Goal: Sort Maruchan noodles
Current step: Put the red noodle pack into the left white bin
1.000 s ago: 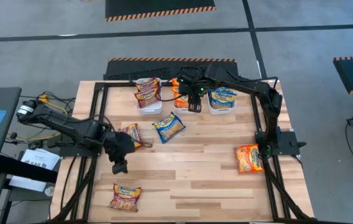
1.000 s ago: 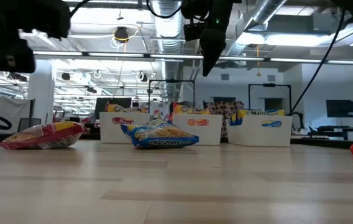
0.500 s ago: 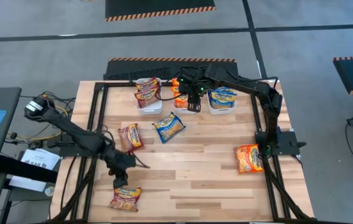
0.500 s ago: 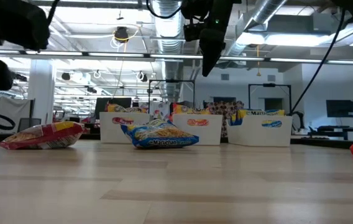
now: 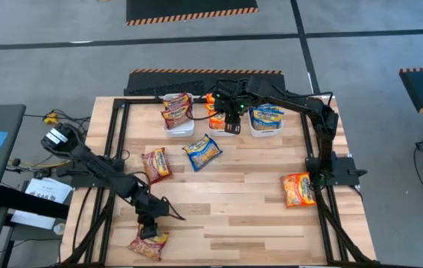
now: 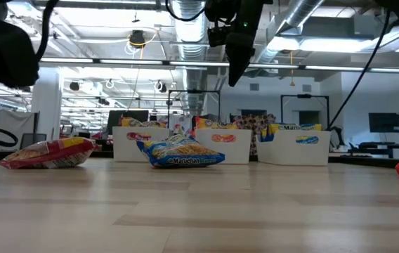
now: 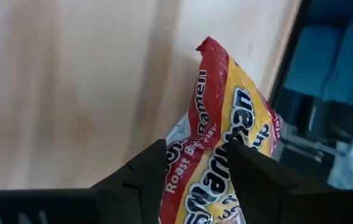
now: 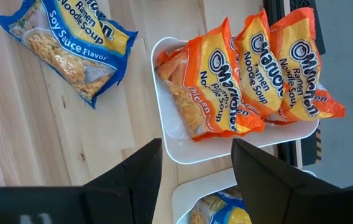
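Maruchan noodle packets lie loose on the wooden table: a maroon one (image 5: 150, 244) at the near left, another maroon one (image 5: 156, 163), a blue one (image 5: 202, 151) and an orange one (image 5: 299, 189) by the right edge. My left gripper (image 5: 147, 227) is open and slants down over the near-left maroon packet (image 7: 220, 149), with one finger on each side of its end. My right gripper (image 5: 230, 125) hangs open above the middle white bin (image 8: 164, 137), which holds orange packets (image 8: 245, 74). Nothing is between its fingers. My left gripper straddles the near-left maroon packet's end (image 7: 192, 152), coming down at a slant from above. The packet lies flat on the table. I cannot tell whether the fingers touch it.
Three white bins stand in a row at the far edge: the left one (image 5: 176, 112) holds maroon packets and the right one (image 5: 266, 119) holds blue packets. A black frame rail runs along the table's left side, close to the near-left packet. Bare wood lies in the middle and near right.
My left gripper has swung toward the table's near edge and sunk. It has gone from beside the upper maroon packet to just over the near-left one, tipping further downward, and its fingers have stayed open. Only the near-left packet has moved.
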Tool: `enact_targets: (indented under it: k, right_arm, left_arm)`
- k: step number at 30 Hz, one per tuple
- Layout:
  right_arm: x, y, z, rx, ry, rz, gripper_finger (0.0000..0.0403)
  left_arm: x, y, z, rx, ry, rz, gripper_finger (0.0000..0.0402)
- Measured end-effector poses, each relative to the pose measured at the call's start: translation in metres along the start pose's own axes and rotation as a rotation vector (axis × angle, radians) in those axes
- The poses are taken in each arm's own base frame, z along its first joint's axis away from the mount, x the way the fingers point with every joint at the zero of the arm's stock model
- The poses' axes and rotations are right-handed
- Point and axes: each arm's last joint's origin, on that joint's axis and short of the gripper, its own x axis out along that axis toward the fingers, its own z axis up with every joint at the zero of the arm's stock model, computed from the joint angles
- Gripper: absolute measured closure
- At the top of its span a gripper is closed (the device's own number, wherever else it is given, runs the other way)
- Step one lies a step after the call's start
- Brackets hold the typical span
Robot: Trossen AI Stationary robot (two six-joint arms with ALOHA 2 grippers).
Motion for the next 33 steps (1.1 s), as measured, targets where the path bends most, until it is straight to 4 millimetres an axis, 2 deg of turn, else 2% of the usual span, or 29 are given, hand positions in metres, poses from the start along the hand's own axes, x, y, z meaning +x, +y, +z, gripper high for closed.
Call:
enact_targets:
  k: [4,12,15,21,27,33]
  right_arm:
    - [0.000,0.000,0.000,0.000,0.000,0.000,0.0187]
    - [0.000,0.000,0.001,0.001,-0.009,-0.002,0.0187]
    - [0.000,0.000,0.002,0.002,-0.017,-0.004,0.0187]
    - [0.000,-0.001,0.002,0.003,-0.022,-0.005,0.0187]
    - [0.000,-0.001,0.002,0.003,-0.022,-0.005,0.0187]
    - [0.000,0.001,0.003,0.024,-0.024,-0.003,0.0187]
  left_arm:
    - [0.008,-0.001,-0.001,-0.008,0.013,-0.014,0.0246]
    - [0.008,-0.003,-0.003,-0.017,0.042,-0.034,0.0252]
    - [0.008,-0.003,-0.003,-0.015,0.041,-0.040,0.0284]
    - [0.007,-0.004,-0.003,0.007,0.080,-0.068,0.0387]
    - [0.006,-0.008,-0.001,0.037,0.077,-0.085,0.0401]
    - [-0.002,-0.021,0.012,0.112,0.070,-0.140,0.0401]
